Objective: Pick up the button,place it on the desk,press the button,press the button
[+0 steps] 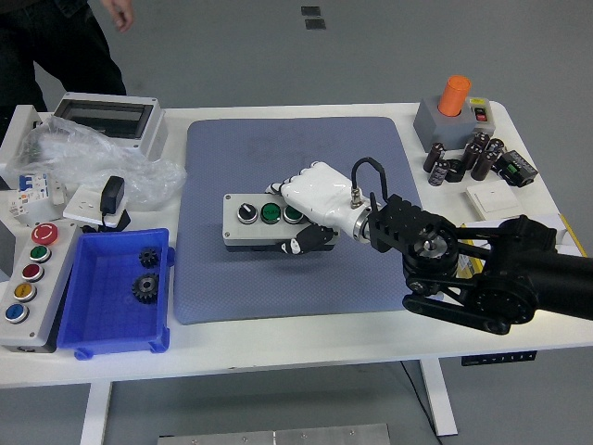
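Observation:
A grey button box [250, 225] with a black knob and a green button on top is held by its right end over the middle of the blue mat [296, 213]. I cannot tell whether it touches the mat. My right hand [310, 209], white with a black arm, is shut on that end, fingers over the top and thumb on the front face. My left arm is out of sight.
A blue bin [116, 292] with two gears stands at front left, beside a grey panel of coloured buttons [28, 278]. A grey box with an orange cylinder [452, 111], capacitors [468, 158] and papers are at the right. A person [56, 42] stands at far left.

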Available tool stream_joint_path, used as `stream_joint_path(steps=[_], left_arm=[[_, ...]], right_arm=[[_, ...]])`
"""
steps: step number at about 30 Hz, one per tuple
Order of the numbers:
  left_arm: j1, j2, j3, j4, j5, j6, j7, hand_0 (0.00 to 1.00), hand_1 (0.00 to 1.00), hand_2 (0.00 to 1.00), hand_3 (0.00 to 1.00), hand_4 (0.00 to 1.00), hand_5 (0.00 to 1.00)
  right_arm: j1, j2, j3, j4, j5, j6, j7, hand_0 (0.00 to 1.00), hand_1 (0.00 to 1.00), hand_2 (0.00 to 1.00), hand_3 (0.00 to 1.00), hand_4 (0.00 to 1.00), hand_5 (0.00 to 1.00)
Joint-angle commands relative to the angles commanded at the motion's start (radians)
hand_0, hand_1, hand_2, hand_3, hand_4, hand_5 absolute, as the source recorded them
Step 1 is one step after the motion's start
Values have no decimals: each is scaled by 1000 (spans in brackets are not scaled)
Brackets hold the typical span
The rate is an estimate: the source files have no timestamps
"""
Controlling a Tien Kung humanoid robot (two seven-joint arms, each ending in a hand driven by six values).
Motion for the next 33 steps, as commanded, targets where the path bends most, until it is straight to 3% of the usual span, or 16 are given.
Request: stream_joint_path(steps=[18, 33], left_arm=[[-3, 2, 3, 0, -1, 0, -1, 583, 638, 608, 612, 545, 310], [-2, 3, 9, 1, -11, -4, -6, 582, 638, 608, 611, 547, 310]], right_arm=[[-17, 15, 41, -70, 33, 70, 51, 206, 459, 443, 487, 357, 2], [-27, 23, 30, -89, 40, 74, 35, 217, 504, 472, 520, 409, 2]])
